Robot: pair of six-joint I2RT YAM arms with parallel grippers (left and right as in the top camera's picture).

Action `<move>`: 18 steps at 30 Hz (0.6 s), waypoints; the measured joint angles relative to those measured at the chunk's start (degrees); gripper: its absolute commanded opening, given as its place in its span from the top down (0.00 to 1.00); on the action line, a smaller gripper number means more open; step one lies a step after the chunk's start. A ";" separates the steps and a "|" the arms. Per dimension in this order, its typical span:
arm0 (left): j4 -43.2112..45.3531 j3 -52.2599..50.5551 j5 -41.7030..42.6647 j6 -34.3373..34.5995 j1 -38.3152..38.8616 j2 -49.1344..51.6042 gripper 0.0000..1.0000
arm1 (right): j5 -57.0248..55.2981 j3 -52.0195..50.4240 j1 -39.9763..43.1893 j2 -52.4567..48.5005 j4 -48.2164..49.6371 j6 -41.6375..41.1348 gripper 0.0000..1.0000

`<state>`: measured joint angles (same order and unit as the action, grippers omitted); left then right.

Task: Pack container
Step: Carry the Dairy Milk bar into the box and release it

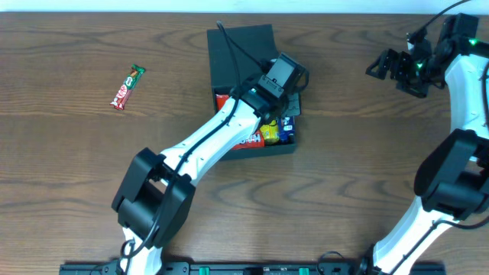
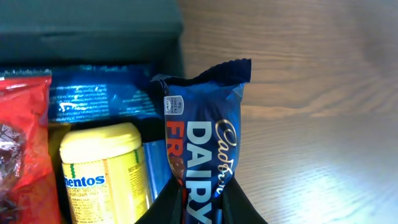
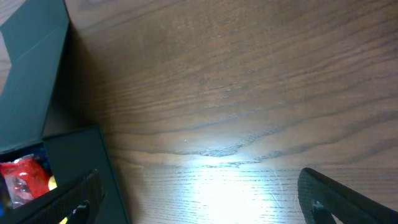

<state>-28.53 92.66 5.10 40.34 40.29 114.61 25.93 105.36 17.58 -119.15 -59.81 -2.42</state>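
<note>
The dark teal container (image 1: 229, 65) sits mid-table with its flap lid (image 1: 243, 38) open at the far side. My left gripper (image 2: 202, 200) is shut on a blue Cadbury chocolate bar (image 2: 205, 134), holding it at the container's right edge, partly over the wood. In the overhead view the left gripper (image 1: 287, 116) hangs over the box's right side. Inside lie a yellow Mentos bottle (image 2: 102, 171), a red packet (image 2: 22, 143) and a blue packet (image 2: 99, 99). My right gripper (image 1: 391, 66) is open above bare table at the far right, its fingers (image 3: 333, 198) wide apart.
A red and green KitKat bar (image 1: 127, 86) lies on the wooden table (image 1: 76, 168) to the left of the box. The right wrist view shows the container's wall (image 3: 37, 81) at its left edge, with the red packet (image 3: 22, 177) inside.
</note>
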 measured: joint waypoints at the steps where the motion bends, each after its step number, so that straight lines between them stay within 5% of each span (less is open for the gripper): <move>1: 0.02 0.00 -0.04 0.68 0.00 0.37 0.93 | -0.02 0.00 0.00 0.00 -0.07 0.00 0.01; 7: -0.22 0.00 -0.72 3.06 0.00 1.18 0.87 | -0.02 0.00 0.00 0.00 -0.44 0.00 0.01; 11: -1.14 0.00 -1.07 3.48 0.00 1.18 0.37 | -0.02 0.00 0.00 0.00 -0.81 0.00 0.01; 18: -1.11 0.00 -1.07 3.61 -0.02 1.18 0.37 | -0.02 0.00 0.00 0.00 -1.49 0.00 0.01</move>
<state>-29.65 92.66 4.03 43.94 40.27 115.79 25.91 105.36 17.58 -119.15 -61.30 -2.42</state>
